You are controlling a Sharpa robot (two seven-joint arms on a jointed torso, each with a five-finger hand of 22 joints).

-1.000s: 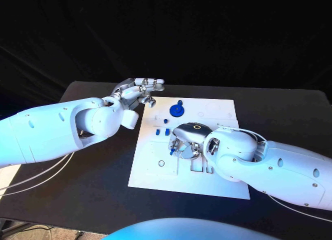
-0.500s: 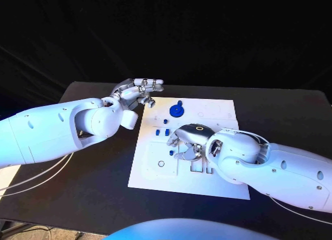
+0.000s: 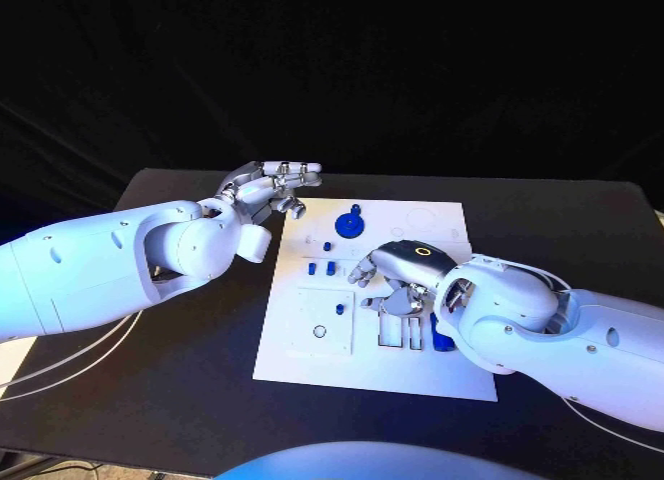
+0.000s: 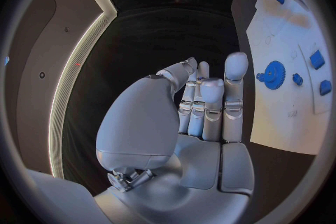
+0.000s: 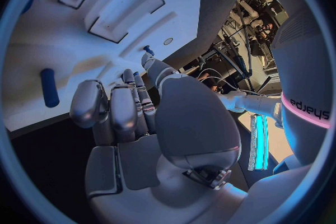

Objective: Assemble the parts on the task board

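the white task board (image 3: 312, 350) is seen mid-tabletop (image 3: 174, 350). the right robot hand (image 3: 394, 285) is curled, empty, over its middle, a blue cylinder (image 3: 442, 338) beside it. the left robot hand (image 3: 279, 183) is held curled, empty, beyond the board's far left corner, near a blue gear (image 3: 351, 222).

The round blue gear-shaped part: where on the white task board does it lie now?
In the head view the round blue gear-shaped part lies near the white task board's far edge, between the left hand and the right hand.
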